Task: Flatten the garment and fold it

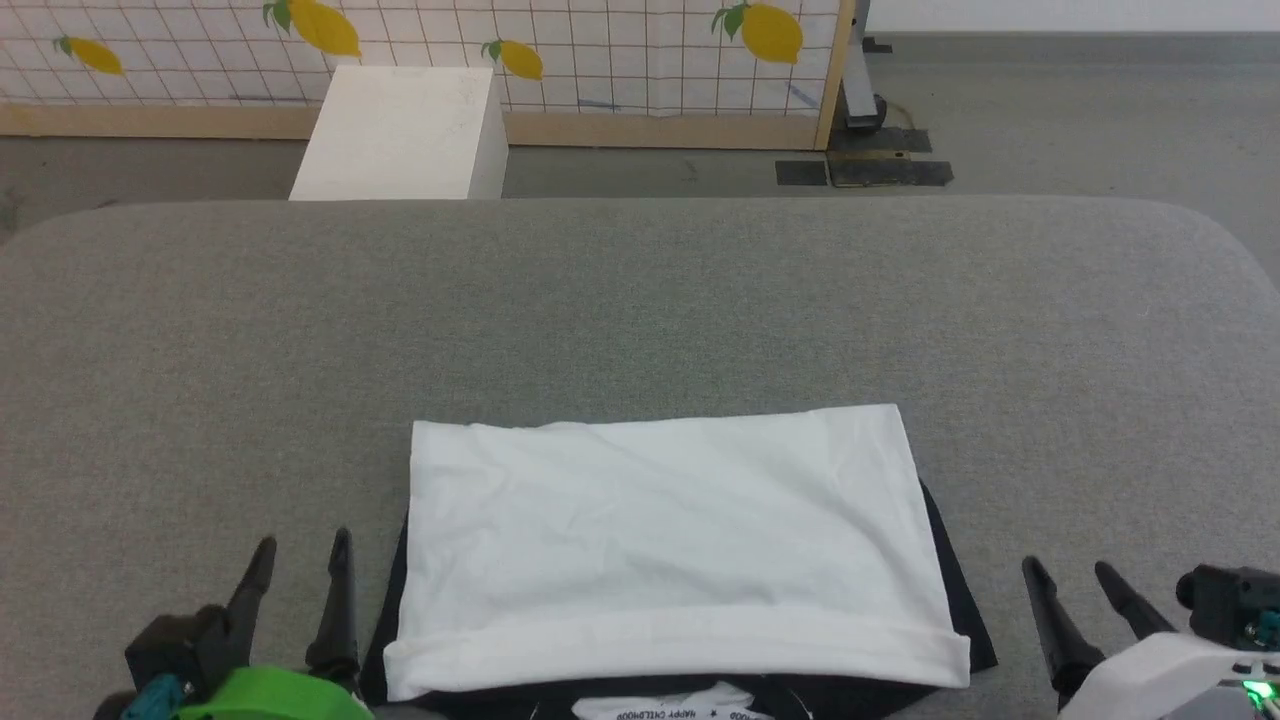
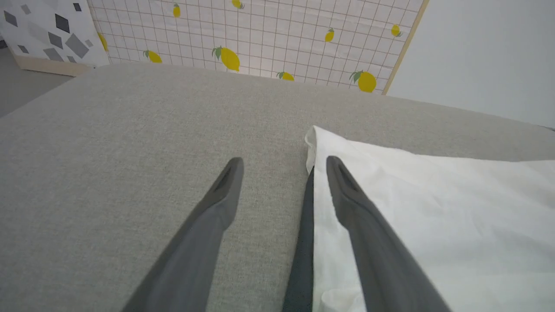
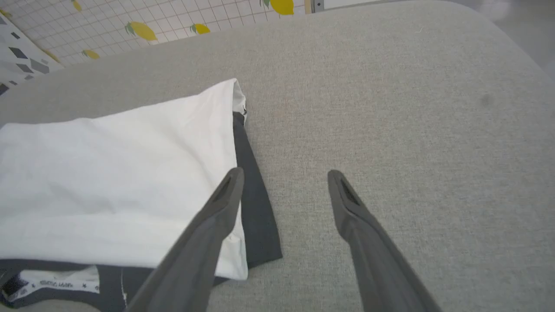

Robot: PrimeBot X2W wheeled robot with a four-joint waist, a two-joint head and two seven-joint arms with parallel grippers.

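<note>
The garment (image 1: 665,545) lies folded into a white rectangle on the grey table (image 1: 640,300), near the front edge. Black sleeve fabric peeks out along both sides, and the black collar with its lettered band (image 1: 665,708) shows at the bottom. My left gripper (image 1: 300,560) stands open just left of the fold, holding nothing. In the left wrist view the garment (image 2: 433,216) lies under the gripper's (image 2: 284,167) right finger. My right gripper (image 1: 1070,575) is open beside the right edge. In the right wrist view the garment (image 3: 117,173) lies left of the gripper (image 3: 284,177).
A white box (image 1: 405,130) stands on the floor behind the table. A lemon-print grid panel (image 1: 600,50) with a wooden frame runs along the back. Black floor plates (image 1: 865,170) lie at the back right. Bare grey table surrounds the garment.
</note>
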